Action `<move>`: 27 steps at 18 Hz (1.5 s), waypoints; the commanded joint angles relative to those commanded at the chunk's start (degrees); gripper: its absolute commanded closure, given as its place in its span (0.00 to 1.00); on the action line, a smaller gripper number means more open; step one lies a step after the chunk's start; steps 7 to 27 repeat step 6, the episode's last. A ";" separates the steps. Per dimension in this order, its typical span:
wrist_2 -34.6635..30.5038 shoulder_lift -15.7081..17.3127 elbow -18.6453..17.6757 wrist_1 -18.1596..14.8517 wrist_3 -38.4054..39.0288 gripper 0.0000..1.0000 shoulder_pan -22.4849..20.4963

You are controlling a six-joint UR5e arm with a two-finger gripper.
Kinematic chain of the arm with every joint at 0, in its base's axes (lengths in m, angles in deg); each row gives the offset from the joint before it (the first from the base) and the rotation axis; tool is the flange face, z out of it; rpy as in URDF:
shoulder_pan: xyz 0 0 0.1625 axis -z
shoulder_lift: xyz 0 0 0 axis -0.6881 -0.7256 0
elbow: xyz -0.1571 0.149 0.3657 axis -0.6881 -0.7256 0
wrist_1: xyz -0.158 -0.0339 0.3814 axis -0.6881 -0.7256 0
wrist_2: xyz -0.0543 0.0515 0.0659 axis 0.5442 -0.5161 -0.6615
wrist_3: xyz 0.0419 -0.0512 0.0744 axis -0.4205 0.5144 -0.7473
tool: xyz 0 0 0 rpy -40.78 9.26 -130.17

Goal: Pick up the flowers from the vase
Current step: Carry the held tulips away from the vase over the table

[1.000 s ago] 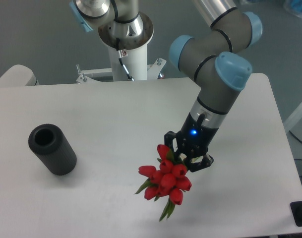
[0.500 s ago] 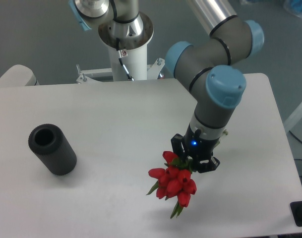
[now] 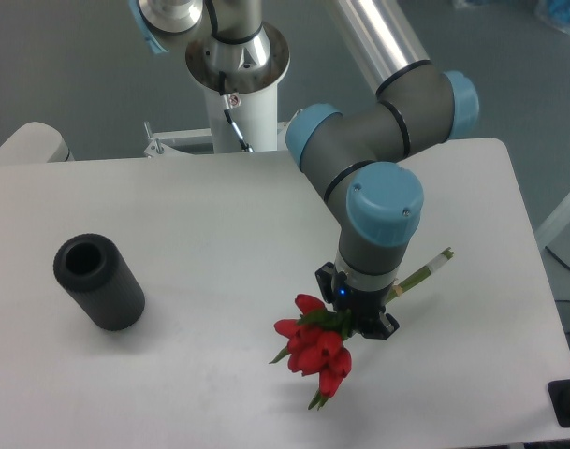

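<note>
The flowers (image 3: 314, 348), a bunch of red tulip buds with green leaves, hang just over the table at the front middle. Their pale green stems (image 3: 425, 269) stick out to the right past the wrist. My gripper (image 3: 353, 316) is shut on the bunch just behind the buds, pointing down. The vase (image 3: 97, 281), a matte black cylinder with a round hole on top, stands far to the left on the white table (image 3: 210, 215), with nothing in it and well apart from the gripper.
The arm's white base column (image 3: 238, 84) rises behind the table's back edge. The table's right edge runs close to the stems, and a dark object (image 3: 567, 402) sits at the frame's lower right corner.
The wrist has turned and lowered, swinging the arm's elbow leftward. The bunch stayed in the grip and shifted slightly; the stems now show on the right.
</note>
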 joint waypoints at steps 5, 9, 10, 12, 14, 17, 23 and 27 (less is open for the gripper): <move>-1.06 -0.09 -0.26 0.00 -0.27 0.89 0.18; -1.06 -0.17 -0.35 0.00 -0.27 0.89 0.26; -1.06 -0.17 -0.35 0.00 -0.27 0.89 0.26; -1.06 -0.17 -0.35 0.00 -0.27 0.89 0.26; -1.06 -0.17 -0.35 0.00 -0.27 0.89 0.26; -1.06 -0.17 -0.35 0.00 -0.27 0.89 0.26; -1.06 -0.17 -0.35 0.00 -0.27 0.89 0.26; -1.06 -0.17 -0.35 0.00 -0.27 0.89 0.26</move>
